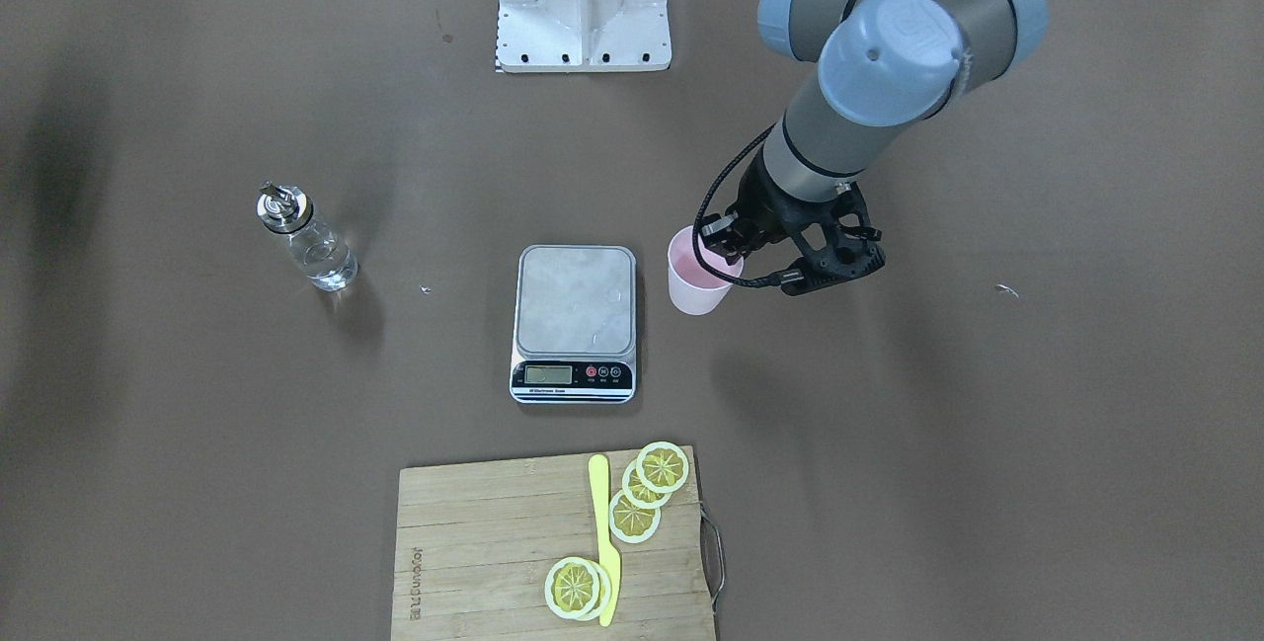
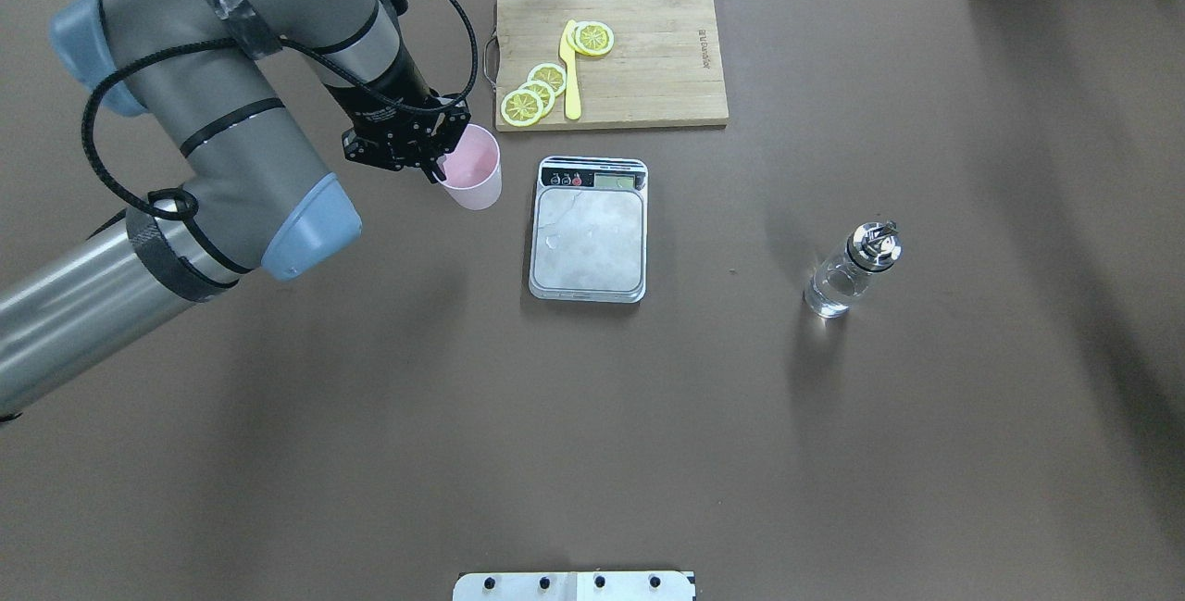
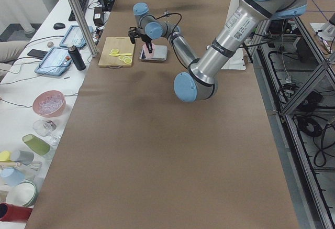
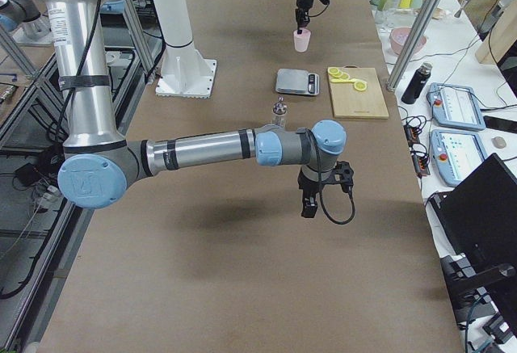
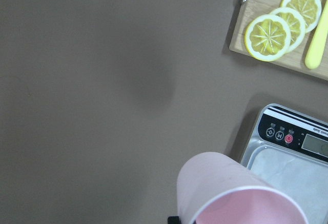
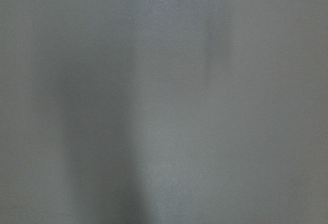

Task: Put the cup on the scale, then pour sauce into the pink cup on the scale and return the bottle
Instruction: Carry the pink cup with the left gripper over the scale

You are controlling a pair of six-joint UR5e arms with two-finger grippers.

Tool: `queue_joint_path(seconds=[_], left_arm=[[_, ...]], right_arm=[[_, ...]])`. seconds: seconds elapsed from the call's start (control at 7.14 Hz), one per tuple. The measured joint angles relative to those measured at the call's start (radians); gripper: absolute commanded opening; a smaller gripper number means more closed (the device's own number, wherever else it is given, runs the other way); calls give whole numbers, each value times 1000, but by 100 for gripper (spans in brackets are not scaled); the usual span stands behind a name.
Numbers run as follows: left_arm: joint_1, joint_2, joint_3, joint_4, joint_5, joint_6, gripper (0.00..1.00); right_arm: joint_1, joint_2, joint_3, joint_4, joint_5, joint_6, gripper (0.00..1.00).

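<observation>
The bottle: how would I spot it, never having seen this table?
In the overhead view, find the wooden cutting board at the far edge, with the scale just before it. The bottle stands alone to the scale's right: clear glass with a shiny metal spout, unlike the pink cup.

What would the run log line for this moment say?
step: cup to scale | left tool: shut on cup rim, beside scale, not on it | bottle: upright, ungrasped | right tool: empty, open or shut unclear
</observation>
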Motion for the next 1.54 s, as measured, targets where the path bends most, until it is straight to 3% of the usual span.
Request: queue_joint_path(seconds=[0.98,1.54], left_arm=[[100,-166,162,-3,66,-56,0],[139,-191,221,-83,120,-49,0]], right_arm=[[0,1,0,0,0,-1,100],[0,1,2,0,-1,-1,100]])
